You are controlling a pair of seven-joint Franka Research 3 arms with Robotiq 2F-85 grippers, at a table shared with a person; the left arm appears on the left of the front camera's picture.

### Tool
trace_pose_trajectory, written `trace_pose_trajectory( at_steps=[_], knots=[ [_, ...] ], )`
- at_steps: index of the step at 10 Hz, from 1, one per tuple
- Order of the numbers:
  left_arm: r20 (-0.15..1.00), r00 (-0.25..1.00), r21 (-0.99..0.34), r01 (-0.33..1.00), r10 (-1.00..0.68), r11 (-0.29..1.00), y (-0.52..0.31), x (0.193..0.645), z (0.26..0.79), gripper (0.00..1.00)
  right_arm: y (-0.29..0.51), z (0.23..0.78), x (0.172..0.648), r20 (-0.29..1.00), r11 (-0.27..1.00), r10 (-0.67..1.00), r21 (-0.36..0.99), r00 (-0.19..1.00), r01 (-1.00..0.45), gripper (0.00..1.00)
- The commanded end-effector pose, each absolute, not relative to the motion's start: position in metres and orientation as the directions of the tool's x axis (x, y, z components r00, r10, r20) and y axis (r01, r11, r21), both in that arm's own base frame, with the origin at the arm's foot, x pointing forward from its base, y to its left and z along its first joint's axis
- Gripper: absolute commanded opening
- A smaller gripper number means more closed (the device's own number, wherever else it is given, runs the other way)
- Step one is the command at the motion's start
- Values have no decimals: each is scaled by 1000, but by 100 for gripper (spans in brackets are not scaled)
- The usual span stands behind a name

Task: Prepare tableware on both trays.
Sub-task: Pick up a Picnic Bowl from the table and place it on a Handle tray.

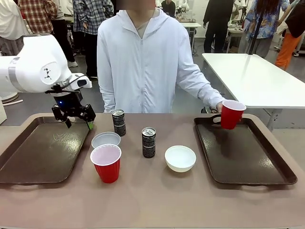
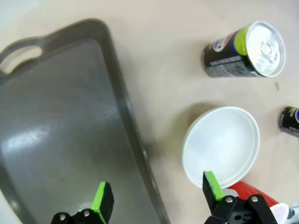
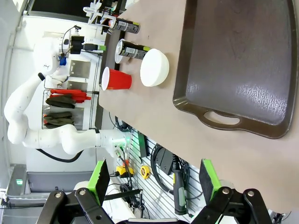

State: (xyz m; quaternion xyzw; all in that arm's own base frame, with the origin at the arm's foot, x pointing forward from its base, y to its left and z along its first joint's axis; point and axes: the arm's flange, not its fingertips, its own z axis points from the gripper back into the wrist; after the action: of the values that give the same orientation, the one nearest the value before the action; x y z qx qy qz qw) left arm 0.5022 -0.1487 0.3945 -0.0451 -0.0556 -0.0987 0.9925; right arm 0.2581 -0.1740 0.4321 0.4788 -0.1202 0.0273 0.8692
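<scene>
My left gripper (image 1: pixel 76 118) hangs open over the right rim of the left tray (image 1: pixel 40 152), nothing between its fingers. In the left wrist view the gripper (image 2: pixel 157 196) straddles that tray's rim (image 2: pixel 126 121), with a white bowl (image 2: pixel 222 144), a red cup (image 2: pixel 250 192) and a black can (image 2: pixel 245 49) to its right. On the table stand the red cup (image 1: pixel 106 162), two bowls (image 1: pixel 106 139) (image 1: pixel 180 158) and two cans (image 1: pixel 118 122) (image 1: pixel 148 142). A person's hand holds a second red cup (image 1: pixel 232 113) just above the right tray (image 1: pixel 248 157). My right gripper (image 3: pixel 153 179) is open, high beside the right tray (image 3: pixel 238 60).
The person stands at the table's far side in a white jacket (image 1: pixel 143 62). Bare tabletop (image 1: pixel 157 200) lies in front of the cups and bowls. A white table (image 1: pixel 257 76) stands behind at the right. A second can (image 2: pixel 289 121) shows at the left wrist view's edge.
</scene>
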Motion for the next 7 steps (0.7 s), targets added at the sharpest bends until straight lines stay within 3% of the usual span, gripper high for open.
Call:
trace_pose_trajectory(
  at_steps=[1,5,6,7],
  knots=[
    [132,964,-32,235,-229,972,-164,513,373,100,-175,431,258,241,530,-68,831,968,-170,100],
    [93,971,-23,225,-222,974,-188,526,340,100,-175,431,258,241,530,-68,831,968,-170,100],
    [113,967,-40,235,-229,971,-192,525,340,85,-175,431,258,241,530,-68,831,968,-170,100],
    [119,965,-40,240,-234,970,-197,524,343,82,-175,431,258,241,530,-68,831,968,-170,100]
  ],
)
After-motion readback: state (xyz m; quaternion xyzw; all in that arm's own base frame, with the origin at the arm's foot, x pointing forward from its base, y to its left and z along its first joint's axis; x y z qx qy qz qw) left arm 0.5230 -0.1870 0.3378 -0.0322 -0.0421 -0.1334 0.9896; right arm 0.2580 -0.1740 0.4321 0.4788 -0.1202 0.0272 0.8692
